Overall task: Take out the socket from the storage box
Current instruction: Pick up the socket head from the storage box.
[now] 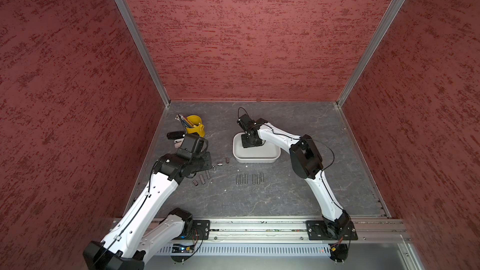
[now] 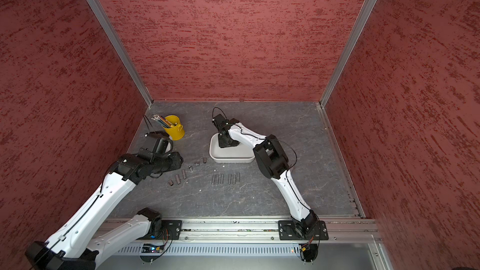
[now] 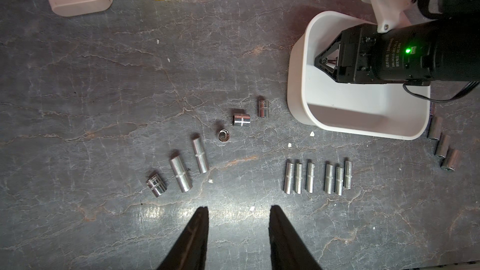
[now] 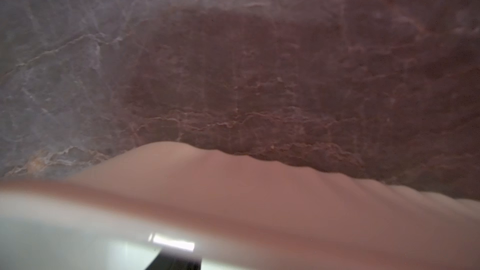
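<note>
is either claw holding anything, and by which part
Left claw: open, empty. Right claw, inside the white shallow plastic storage box: cannot tell.

You are looking down from high over the near edge in both top views, facing the far wall — the pair is sharing nearly the whole table. Your left wrist camera is hovering close above that table, also catching the storage box. Your right wrist camera is sitting right beside the box wall — too near for focus.
</note>
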Motion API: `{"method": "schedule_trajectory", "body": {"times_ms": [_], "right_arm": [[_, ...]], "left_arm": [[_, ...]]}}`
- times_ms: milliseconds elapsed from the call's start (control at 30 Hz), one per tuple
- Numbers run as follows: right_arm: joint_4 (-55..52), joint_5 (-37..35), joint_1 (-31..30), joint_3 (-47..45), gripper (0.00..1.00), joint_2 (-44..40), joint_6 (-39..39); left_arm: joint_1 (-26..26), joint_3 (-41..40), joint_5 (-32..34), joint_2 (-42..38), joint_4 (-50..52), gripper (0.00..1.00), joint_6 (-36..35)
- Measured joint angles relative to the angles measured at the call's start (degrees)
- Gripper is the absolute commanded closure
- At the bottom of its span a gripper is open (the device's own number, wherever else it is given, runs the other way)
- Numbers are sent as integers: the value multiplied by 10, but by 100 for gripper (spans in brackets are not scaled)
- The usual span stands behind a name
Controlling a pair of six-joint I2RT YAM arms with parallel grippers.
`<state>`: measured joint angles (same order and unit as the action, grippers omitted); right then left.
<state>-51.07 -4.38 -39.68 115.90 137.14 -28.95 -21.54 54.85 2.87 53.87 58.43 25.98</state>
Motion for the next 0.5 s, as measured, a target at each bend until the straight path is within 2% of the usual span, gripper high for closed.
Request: {"method": "schedule_trajectory", "body": {"times_ms": [100,333,500], "right_arm": [[-2,-3,0,2,61,1,-7],[-12,-9,-1,9,82,4,-12],[-13,-9,-2,9,85,2,-12]], "left_arm": [[0,-2,0,0,0,59,0],[0,-2,0,2,0,59,0],[0,-2,0,3,0,58,0]]}}
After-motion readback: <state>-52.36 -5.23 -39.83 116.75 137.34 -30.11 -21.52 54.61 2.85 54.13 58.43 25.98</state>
